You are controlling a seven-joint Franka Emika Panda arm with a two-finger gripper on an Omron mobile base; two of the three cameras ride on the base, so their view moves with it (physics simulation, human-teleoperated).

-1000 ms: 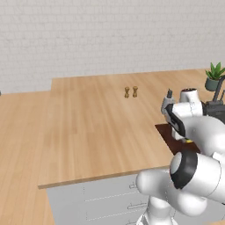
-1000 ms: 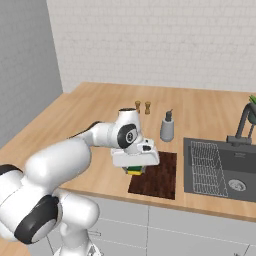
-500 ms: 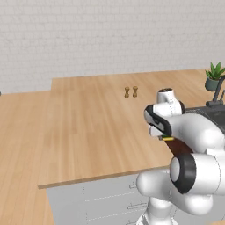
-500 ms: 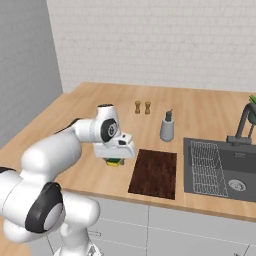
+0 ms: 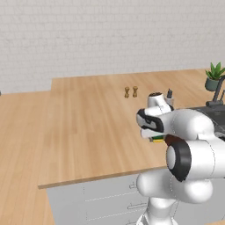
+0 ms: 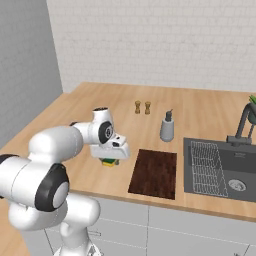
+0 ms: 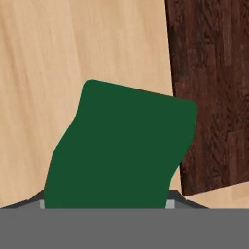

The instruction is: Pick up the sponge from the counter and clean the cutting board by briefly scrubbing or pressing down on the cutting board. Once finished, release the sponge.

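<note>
The tool [image 6: 110,156] now hangs over bare table [image 6: 75,110], carrying the sponge [image 6: 108,162] with it; a second ago it was over the near-left corner of the cutting board [image 6: 154,172], and half a second ago just off that edge. I judge the scrub is done and only the release remains. The sponge sits directly under the tool, green top filling the hand view [image 7: 121,146], seemingly clamped between the jaws, though the fingertips are hidden. The board lies just to the tool's right, apart from the sponge. Beyond it the soap bottle [image 6: 167,127] and sink [image 6: 220,167] stand unchanged.
</note>
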